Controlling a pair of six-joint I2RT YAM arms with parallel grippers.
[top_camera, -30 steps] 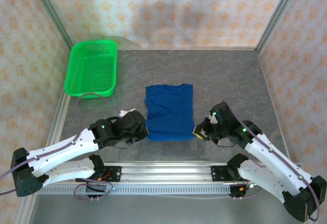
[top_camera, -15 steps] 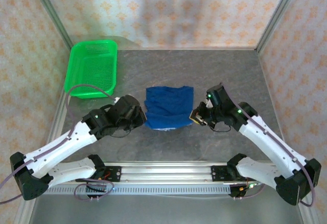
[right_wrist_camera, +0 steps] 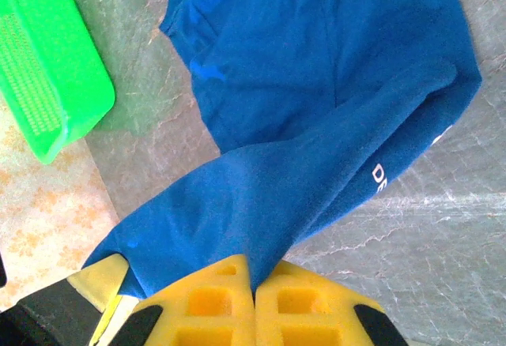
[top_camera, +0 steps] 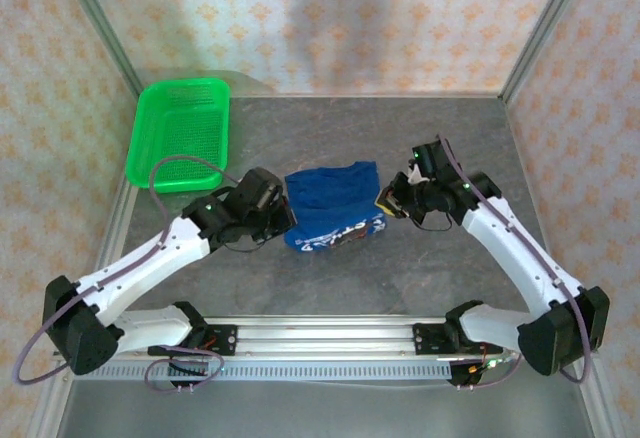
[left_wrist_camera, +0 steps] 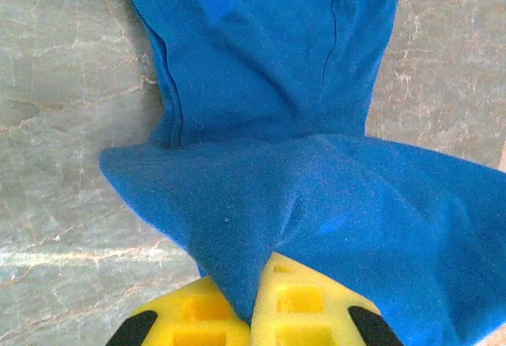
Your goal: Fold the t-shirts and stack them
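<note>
Blue t-shirt (top_camera: pixel 330 190) at frame centre, pinched at both near corners.
The left gripper (top_camera: pixel 288 228) is clamped on the lower-left corner and the right gripper (top_camera: pixel 384 204) on the lower-right. In each wrist view, cloth is squeezed between yellow fingers (left_wrist_camera: pixel 209 314). The t-shirt lies on the table (top_camera: pixel 450 138), its near edge held up and curled over, with white lettering (top_camera: pixel 335 239) showing. A green basket (top_camera: pixel 180 133) sits at upper left.

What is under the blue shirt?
Grey table shows around the t-shirt. Its near edge, pinched by the left gripper and right gripper, folds over its own cloth. Anything beneath is hidden.
</note>
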